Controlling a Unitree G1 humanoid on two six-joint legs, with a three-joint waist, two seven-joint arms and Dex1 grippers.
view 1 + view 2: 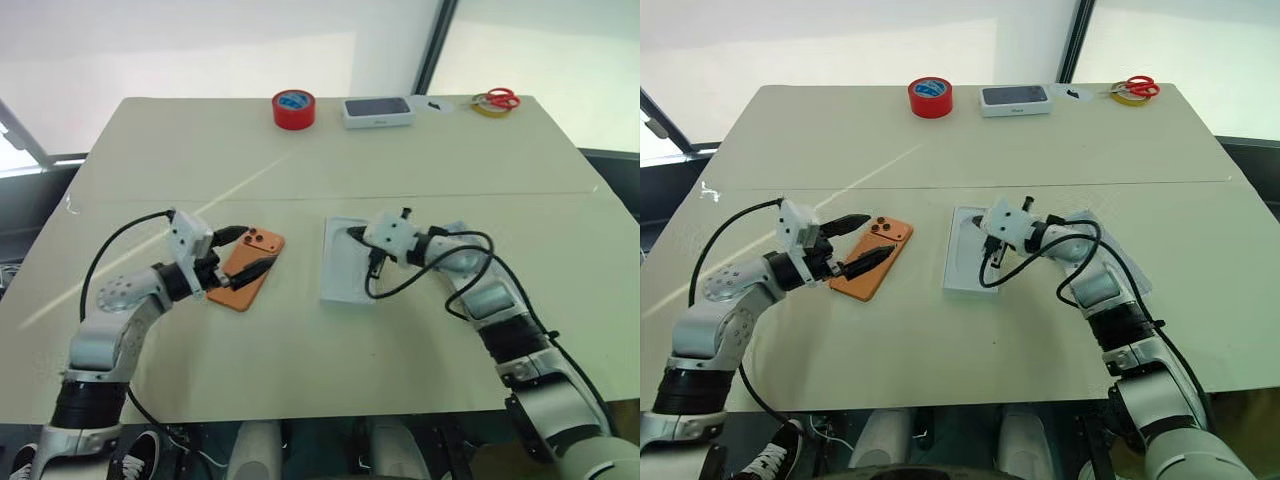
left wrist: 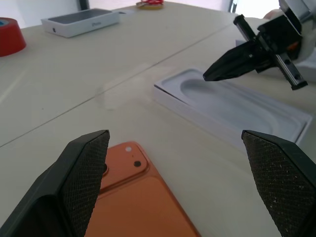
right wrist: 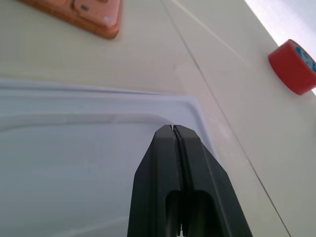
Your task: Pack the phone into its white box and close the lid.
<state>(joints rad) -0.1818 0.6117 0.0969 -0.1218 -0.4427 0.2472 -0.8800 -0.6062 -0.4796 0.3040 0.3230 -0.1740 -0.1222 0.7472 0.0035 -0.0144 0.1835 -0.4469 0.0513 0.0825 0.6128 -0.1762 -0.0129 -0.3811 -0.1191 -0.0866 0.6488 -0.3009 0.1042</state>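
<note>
The left end effector is spread wide and released, its fingers straddling the phone without gripping it. The phone lies face down on the bench, well left of the white box. The right end effector is clenched tight on nothing, its tip poised over the box's moulded tray

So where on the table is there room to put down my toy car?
The beige table is bare in the wide middle stretch between the red tape roll and the orange phone, and along the near edge. It is crowded around the phone and shallow white box, where both grippers work.
</note>
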